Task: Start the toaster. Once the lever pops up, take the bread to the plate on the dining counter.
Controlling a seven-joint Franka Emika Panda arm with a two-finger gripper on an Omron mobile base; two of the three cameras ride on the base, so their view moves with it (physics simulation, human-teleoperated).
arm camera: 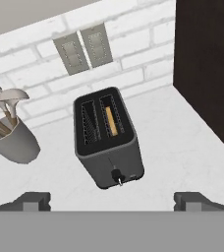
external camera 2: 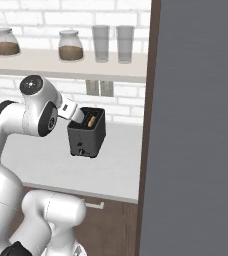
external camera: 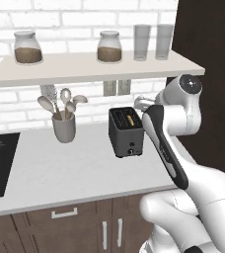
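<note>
While the hand (arm camera: pixel 112 201) is hovering above the bench (external camera: pixel 75 168) with its fingertips (arm camera: pixel 33 199) spread wide and gripping nothing, the toaster (arm camera: pixel 108 138) is standing near the bench's back right corner, just before the brick wall. The bread (arm camera: pixel 111 120) is sitting down in one of its slots. A cup of utensils (external camera: pixel 64 126) is standing apart, along the back edge.

bright, even rendered light — soft faint shadows, no glare, slightly coarse, pixelated edges
</note>
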